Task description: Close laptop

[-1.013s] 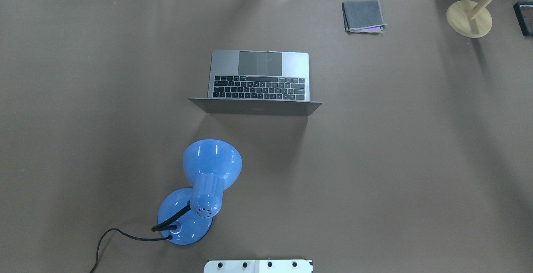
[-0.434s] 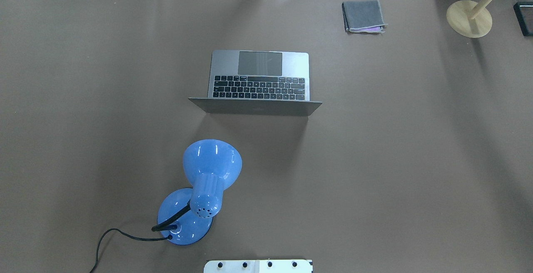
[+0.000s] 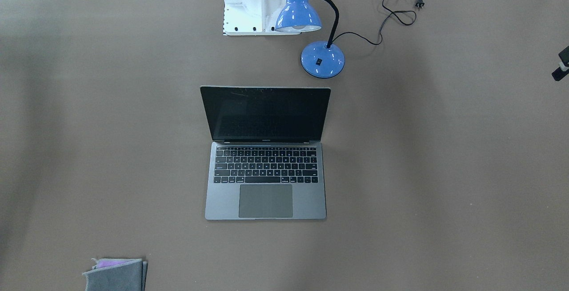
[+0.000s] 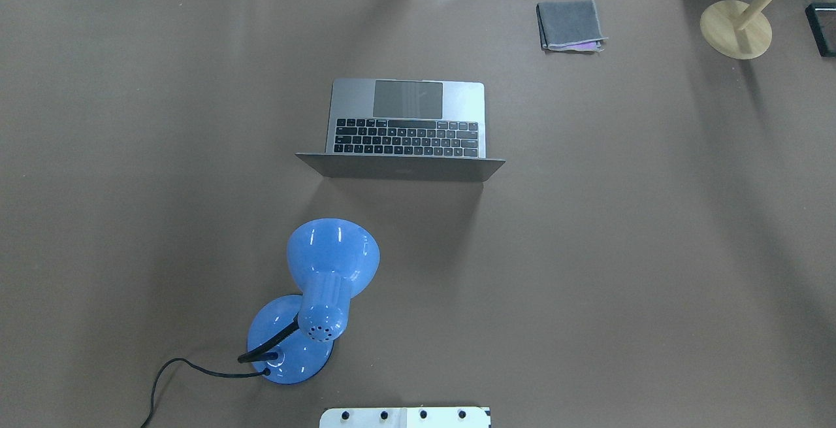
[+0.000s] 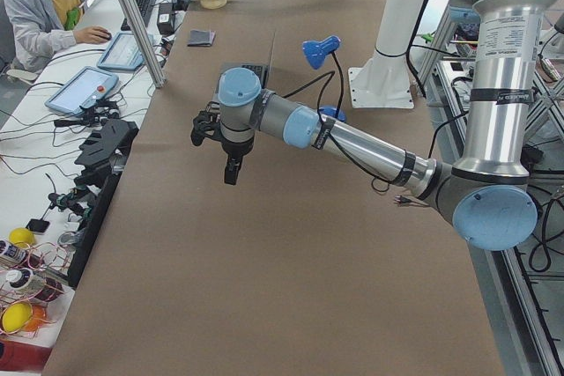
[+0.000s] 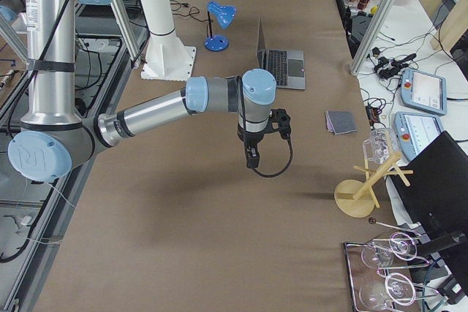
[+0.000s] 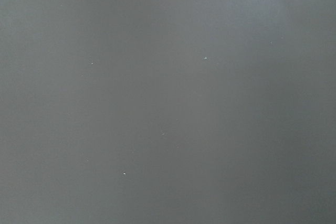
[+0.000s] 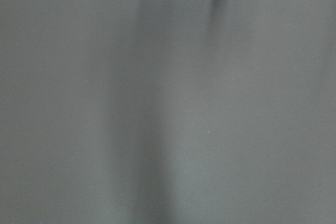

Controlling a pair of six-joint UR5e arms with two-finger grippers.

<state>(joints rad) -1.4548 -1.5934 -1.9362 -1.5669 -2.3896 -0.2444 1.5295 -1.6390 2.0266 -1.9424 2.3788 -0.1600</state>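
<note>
Desk: brown covering over the whole desk; both wrist views show only this bare surface.
Laptop: the laptop sits open at the middle of the desk, with its screen black. The lid stands up with its back toward the robot, and the trackpad is on the far side.
Lamp: blue lamp stands near the robot, behind the lid and apart from it.
Cloth: folded grey cloth lies far right.
Left pincer: the left pincer hangs pointing down over bare desk, well left of the laptop. I cannot tell whether its fingers are apart or together.
Right pincer: the right pincer hangs pointing down, well right of the laptop. Its finger state likewise cannot be told.
</note>
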